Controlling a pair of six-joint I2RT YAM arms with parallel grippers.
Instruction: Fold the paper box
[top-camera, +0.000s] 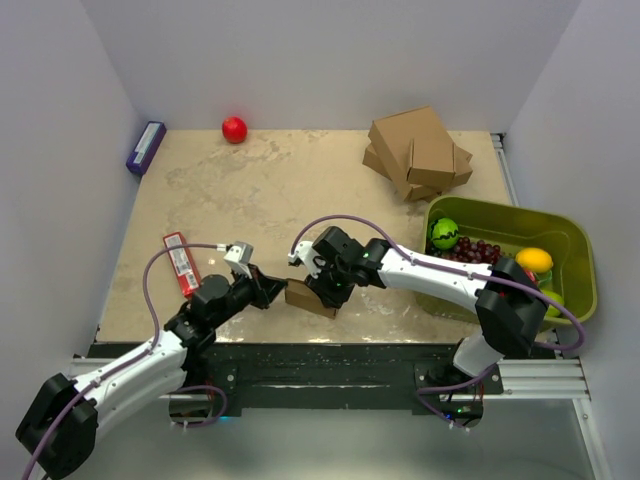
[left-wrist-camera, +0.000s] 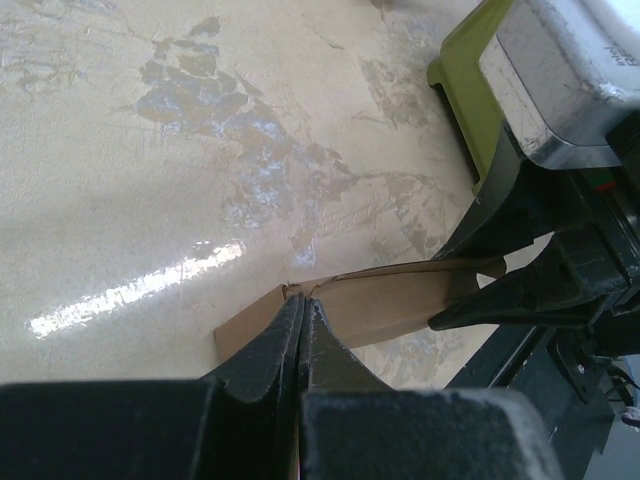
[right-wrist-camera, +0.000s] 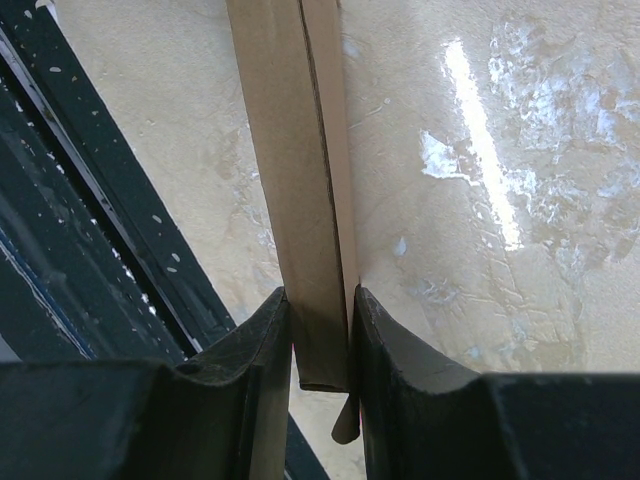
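The paper box (top-camera: 308, 298) is a small folded brown cardboard piece held just above the table near its front edge, between both grippers. My left gripper (top-camera: 276, 290) is shut on its left end; in the left wrist view its fingers (left-wrist-camera: 262, 355) pinch the thin brown edge (left-wrist-camera: 390, 300). My right gripper (top-camera: 330, 290) is shut on its right end; in the right wrist view the fingertips (right-wrist-camera: 385, 330) squeeze the narrow folded strip (right-wrist-camera: 290, 180), which runs up and away from the jaws.
A stack of bigger cardboard boxes (top-camera: 418, 152) lies at the back right. A green bin (top-camera: 580, 270) with fruit stands on the right. A red ball (top-camera: 234, 129), a purple box (top-camera: 146, 146) and a red packet (top-camera: 182, 264) lie on the left. The black table edge (top-camera: 320, 352) is close.
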